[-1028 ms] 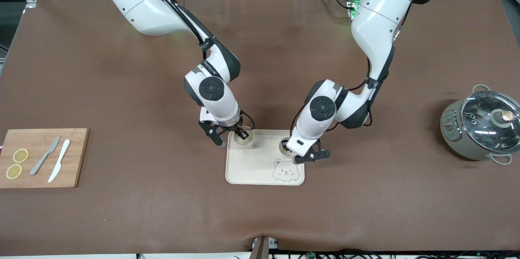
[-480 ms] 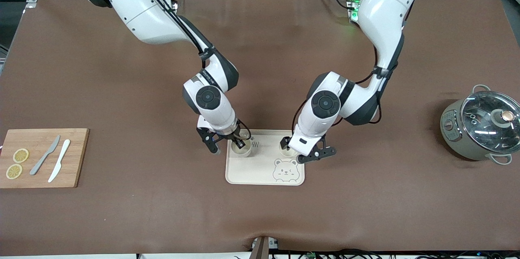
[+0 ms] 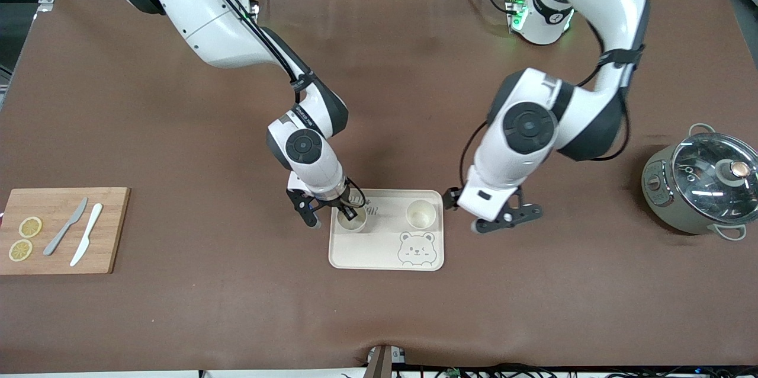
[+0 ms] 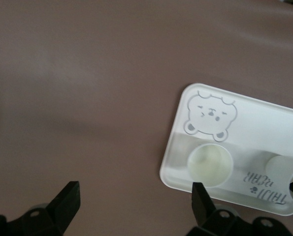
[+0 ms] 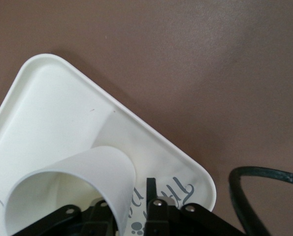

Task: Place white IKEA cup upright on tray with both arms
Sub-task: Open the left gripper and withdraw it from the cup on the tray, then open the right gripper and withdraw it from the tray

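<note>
The right pincer is opening at the rim of a white cup standing on the tray. The left pincer gapes wide and empty over the bench, beside the tray's second upright cup.

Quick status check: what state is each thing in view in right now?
Cream rectangular tray: flat on the table, holding two cups.
White cup toward the left arm's end: upright, free.
White cup toward the right arm's end: upright, rim being released.
Left gripper: open, beside the tray.
Right gripper: opening at that cup's rim.
Glass-lidded grey pot: lid on.
</note>
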